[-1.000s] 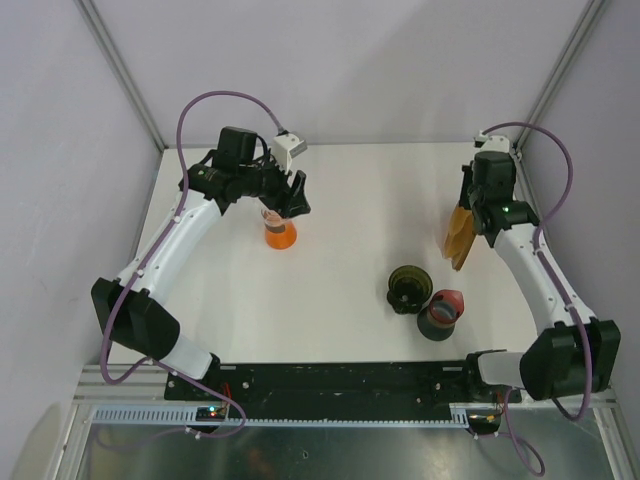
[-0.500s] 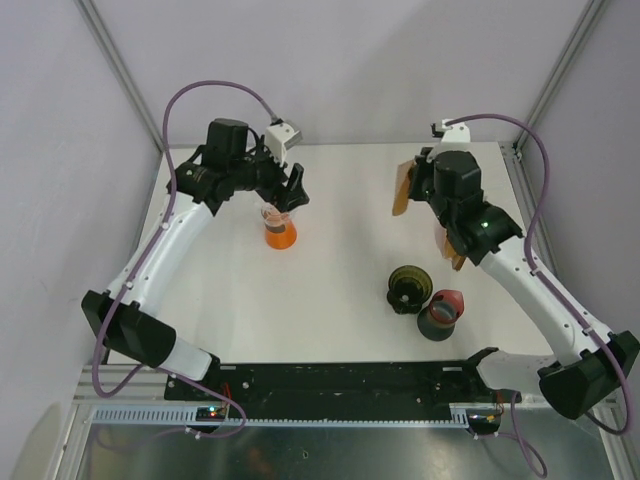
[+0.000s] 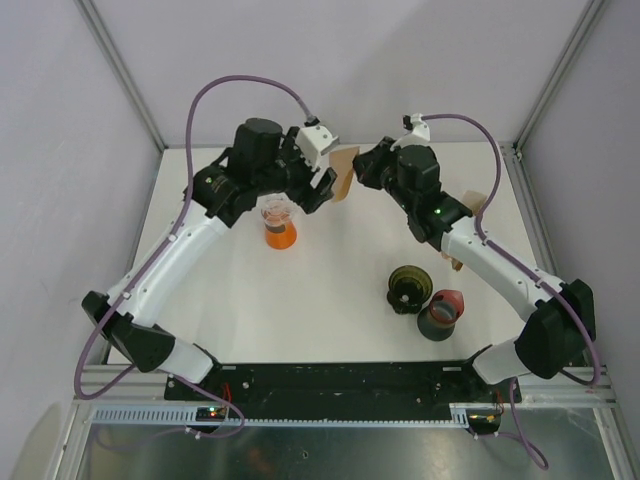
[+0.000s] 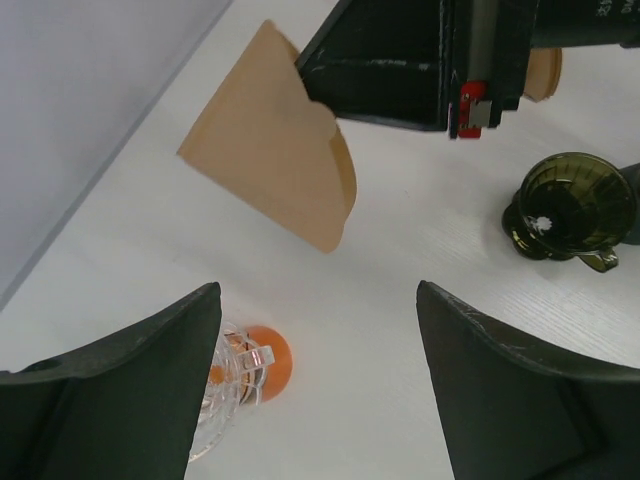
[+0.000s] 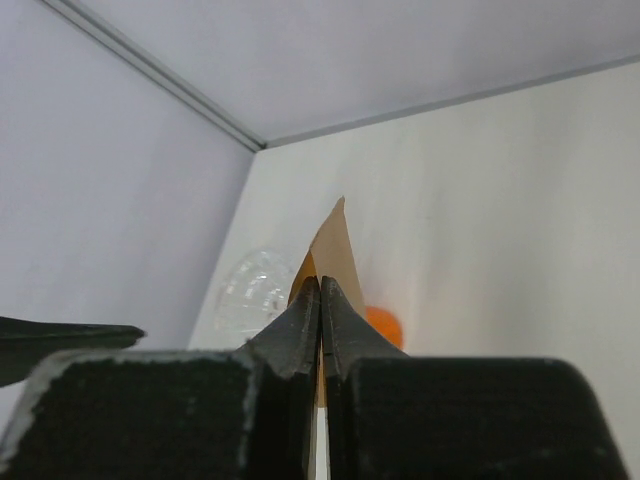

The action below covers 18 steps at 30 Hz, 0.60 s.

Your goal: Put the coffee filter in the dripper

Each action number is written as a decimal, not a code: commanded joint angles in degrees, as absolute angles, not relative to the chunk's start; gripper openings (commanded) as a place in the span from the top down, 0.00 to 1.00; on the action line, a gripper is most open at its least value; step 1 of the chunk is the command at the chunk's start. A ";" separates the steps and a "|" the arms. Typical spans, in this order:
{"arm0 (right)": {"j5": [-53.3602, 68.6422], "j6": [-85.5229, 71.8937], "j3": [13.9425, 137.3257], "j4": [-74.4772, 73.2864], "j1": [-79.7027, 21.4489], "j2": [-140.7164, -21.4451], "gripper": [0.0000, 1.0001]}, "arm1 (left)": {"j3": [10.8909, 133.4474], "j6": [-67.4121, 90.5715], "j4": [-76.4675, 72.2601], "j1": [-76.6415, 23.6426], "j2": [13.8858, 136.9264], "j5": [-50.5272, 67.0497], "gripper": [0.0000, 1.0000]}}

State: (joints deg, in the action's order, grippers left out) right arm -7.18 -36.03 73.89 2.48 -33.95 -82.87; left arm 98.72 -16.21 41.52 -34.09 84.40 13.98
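Our right claw is pinched flat on one edge of the tan coffee filter. It holds the filter in the air above the worktop close to the far edge, just right of our left claw. We see the left claw spread wide with nothing between its fingers, hanging near a clear glass vessel with an orange base. The dark green dripper stands well apart from the filter, toward the near right, and a dark red cup sits just beside it on the near-right side. Bare white worktop lies between the vessel and the dripper. Grey walls rise right behind the far edge.
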 commanded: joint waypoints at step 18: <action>-5.97 -42.11 75.72 10.25 -36.80 -83.06 1.00 | 90.18 -22.80 25.97 -41.27 86.47 -9.14 0.48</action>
State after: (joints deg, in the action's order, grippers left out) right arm -6.48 -41.60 73.89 7.70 -36.49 -83.05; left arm 91.13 -20.95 31.00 -40.88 86.48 -4.49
